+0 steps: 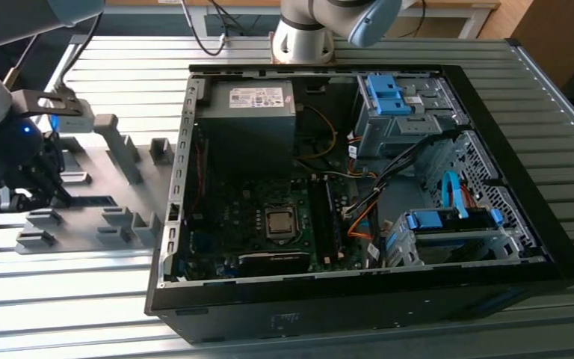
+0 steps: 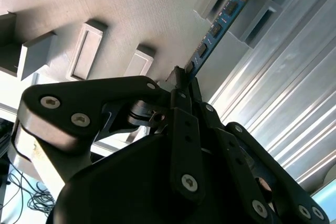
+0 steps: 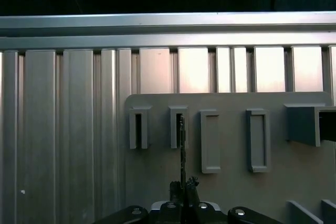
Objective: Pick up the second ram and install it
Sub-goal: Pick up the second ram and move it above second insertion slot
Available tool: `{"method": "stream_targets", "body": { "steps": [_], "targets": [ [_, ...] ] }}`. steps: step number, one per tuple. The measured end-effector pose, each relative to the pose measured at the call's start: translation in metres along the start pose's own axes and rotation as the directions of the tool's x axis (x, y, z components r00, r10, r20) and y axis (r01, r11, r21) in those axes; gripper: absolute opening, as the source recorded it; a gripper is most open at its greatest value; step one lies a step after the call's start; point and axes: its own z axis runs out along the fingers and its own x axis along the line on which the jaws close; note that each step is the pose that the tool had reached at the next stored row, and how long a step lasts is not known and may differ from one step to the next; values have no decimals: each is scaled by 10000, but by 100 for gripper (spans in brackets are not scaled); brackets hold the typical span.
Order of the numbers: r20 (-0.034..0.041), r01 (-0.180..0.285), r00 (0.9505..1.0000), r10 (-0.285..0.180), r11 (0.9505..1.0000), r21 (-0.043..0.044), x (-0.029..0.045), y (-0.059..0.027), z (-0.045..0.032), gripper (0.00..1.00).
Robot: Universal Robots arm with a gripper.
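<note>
1. Ribbed aluminium slats form the table (image 1: 117,67), dull silver with long parallel grooves. Toward the exterior view's right lies an open black computer case (image 1: 387,310) with a green motherboard (image 1: 237,209) inside. Toward the exterior view's left sits a matte grey plastic holder plate (image 1: 87,202) carrying blocky rectangular posts, several of them slotted.
2. The second ram (image 2: 218,24) is a thin, flat blue-green strip with a row of small dark chips along its face (edge-on in the first wrist view (image 3: 182,145) it is hardly more than a line).
3. The strip stands over the holder plate, well apart from the case. Its near end is between my fingers (image 2: 185,129) and its far end reaches a slotted block (image 3: 174,124). I cannot tell whether that end sits in the slot.
4. My gripper (image 2: 181,80), made of black links with round bolt heads, is clenched on the near end of the strip, one finger pressed against each flat face. In the first wrist view the gripper (image 3: 184,188) meets the strip just above the plate's pale surface. In the exterior view the gripper (image 1: 28,193) hangs over the left part of the holder plate.
</note>
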Motion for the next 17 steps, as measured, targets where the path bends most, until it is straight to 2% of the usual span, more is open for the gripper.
{"method": "stream_targets", "body": {
  "steps": [17],
  "targets": [
    [0, 0, 10000, 0, 10000, 0, -1, 1, -73, 14]
  ]
}}
